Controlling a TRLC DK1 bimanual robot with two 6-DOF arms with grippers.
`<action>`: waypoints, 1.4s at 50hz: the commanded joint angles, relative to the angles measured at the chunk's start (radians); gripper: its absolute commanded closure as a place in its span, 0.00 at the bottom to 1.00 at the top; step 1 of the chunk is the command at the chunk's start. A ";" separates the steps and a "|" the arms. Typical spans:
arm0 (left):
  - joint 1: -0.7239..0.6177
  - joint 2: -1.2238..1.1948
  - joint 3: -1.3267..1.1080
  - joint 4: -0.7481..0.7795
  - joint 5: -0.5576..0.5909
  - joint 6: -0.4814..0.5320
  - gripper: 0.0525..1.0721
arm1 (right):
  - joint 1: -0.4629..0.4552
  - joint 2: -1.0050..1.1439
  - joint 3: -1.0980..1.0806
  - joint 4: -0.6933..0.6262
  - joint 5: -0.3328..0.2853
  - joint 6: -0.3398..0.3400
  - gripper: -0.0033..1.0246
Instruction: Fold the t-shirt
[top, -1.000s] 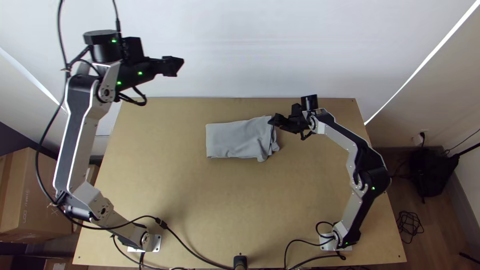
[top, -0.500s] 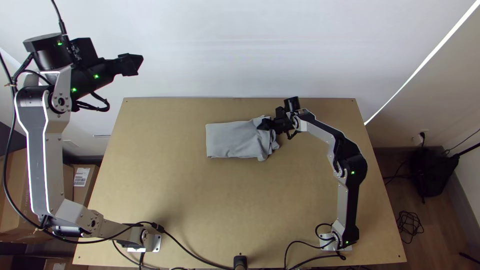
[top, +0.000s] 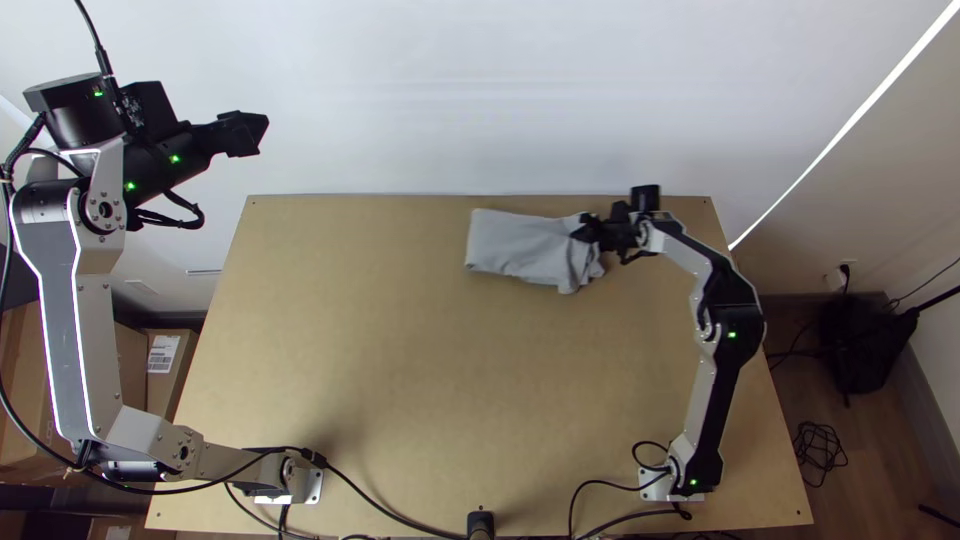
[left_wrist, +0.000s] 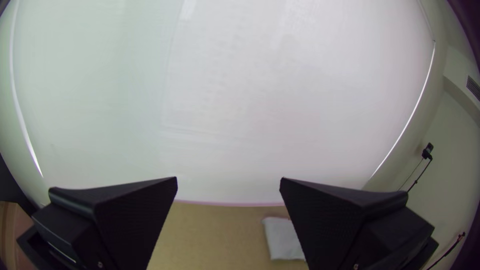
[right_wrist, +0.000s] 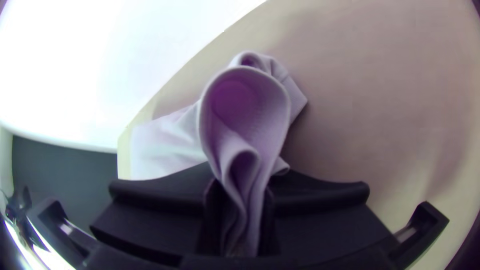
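The grey t-shirt (top: 520, 245) lies as a flat folded bundle near the table's far edge, right of the middle, with loose layers at its right end. At that end is my right gripper (top: 588, 232). In the right wrist view my right gripper (right_wrist: 242, 200) is shut on a bunched piece of the t-shirt (right_wrist: 165, 145), whose layers loop up between the fingers. My left gripper (top: 262, 134) hangs off the table's far left corner, away from the cloth. The left wrist view has my left gripper (left_wrist: 228, 182) open with nothing held, and a corner of the t-shirt (left_wrist: 284, 239) farther off.
The wooden table (top: 400, 400) is bare in front of the cloth. A white wall (top: 500, 100) rises behind its far edge. Cardboard boxes (top: 165, 365) stand beyond the left edge, and black cables (top: 400, 515) run along the near edge.
My right gripper came in over the cloth's right end, took hold of it, and the t-shirt has shifted right and toward the far edge. The left arm has swung left.
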 joint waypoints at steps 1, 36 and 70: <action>0.006 -0.025 -0.010 -0.001 -0.002 0.013 0.04 | -0.110 -0.026 -0.008 0.004 0.061 0.021 0.98; 0.006 -0.020 -0.022 0.017 0.039 0.010 0.04 | -0.584 -0.177 -0.094 0.003 0.142 -0.038 0.07; 0.131 -0.243 -0.177 0.216 0.025 0.036 0.04 | -0.855 -0.747 0.144 0.055 0.134 -0.226 0.04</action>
